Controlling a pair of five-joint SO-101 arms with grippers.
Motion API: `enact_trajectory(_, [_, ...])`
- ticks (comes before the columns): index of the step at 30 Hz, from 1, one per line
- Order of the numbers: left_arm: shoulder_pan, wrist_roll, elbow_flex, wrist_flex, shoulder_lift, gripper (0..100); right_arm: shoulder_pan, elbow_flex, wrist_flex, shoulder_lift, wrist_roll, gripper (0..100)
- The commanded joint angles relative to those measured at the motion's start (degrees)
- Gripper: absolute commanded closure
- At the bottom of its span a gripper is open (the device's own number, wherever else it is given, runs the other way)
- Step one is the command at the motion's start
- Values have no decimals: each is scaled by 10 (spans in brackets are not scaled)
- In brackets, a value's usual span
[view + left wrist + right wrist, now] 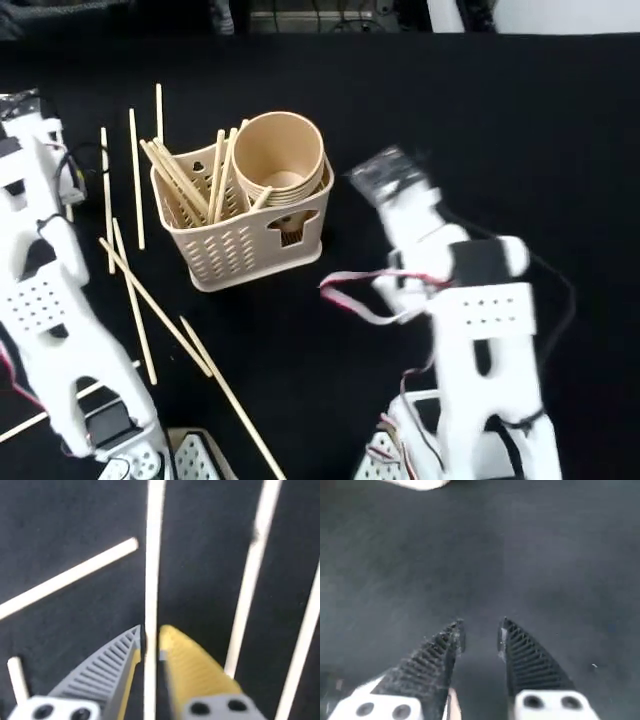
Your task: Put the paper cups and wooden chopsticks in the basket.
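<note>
At the left edge of the tabletop (520,110), my left gripper (151,632) is closing on one wooden chopstick (152,555). The grey finger is on one side and the yellow finger the other. The stick is pale and plain and runs straight out past the tips. It still lies on the black cloth. Other loose chopsticks (255,570) lie just beside it. Two run roughly parallel, and one is angled with its end near that stick.

My left arm (50,300) rises from the near left corner and stretches along the left edge toward the far side.

My right gripper (480,630) has its jaws apart with nothing between them, over bare cloth. From above it sits just right of the basket (240,245). The right arm (480,330) rises from the near edge, right of centre.

The basket is cream with perforated walls and stands left of the tabletop's centre, toward the far edge. The paper cups (285,150) are nested in a stack in its right compartment. A bundle of chopsticks (195,180) leans in the left one.

More sticks (150,300) are scattered between the basket and my left arm. Some cross each other, and one long one runs down to the near edge. Black cloth stretches from the basket out to the right edge and the far right corner.
</note>
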Motion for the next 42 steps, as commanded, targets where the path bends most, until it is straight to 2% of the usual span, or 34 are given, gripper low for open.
enact_trajectory(1, [-5,-4,-62,85,25,969,-153,-23,37,-6,0,870])
enact_trajectory(4, [-4,-4,-116,165,11,972,-295,-22,26,-1,-53,868])
enact_trajectory(8, [-14,-4,-179,259,-24,972,-462,-12,-27,0,-186,868])
enact_trajectory(10, [-21,-3,-202,295,-46,972,-524,21,-75,1,-251,868])
enact_trajectory(13, [-29,-1,-215,319,-76,972,-579,98,-193,34,-319,868])
enact_trajectory(17, [-32,-2,-182,319,-130,972,-607,169,-344,116,-348,868])
enact_trajectory(19, [-30,-2,-147,319,-164,972,-608,171,-381,160,-363,867])
enact_trajectory(27, [-29,-3,44,311,-365,972,-616,102,-393,318,-381,868])
enact_trajectory(33, [-29,-3,320,163,-580,972,-668,74,-396,393,-404,871])
enact_trajectory(36, [-27,-1,475,58,-719,972,-662,65,-396,432,-403,874])
enact_trajectory(38, [-28,2,558,-2,-808,972,-651,57,-397,458,-403,913])
enact_trajectory(40, [-28,3,609,-33,-884,972,-633,50,-397,477,-414,985])
enact_trajectory(42, [-29,14,634,-40,-934,972,-616,42,-393,489,-430,975])
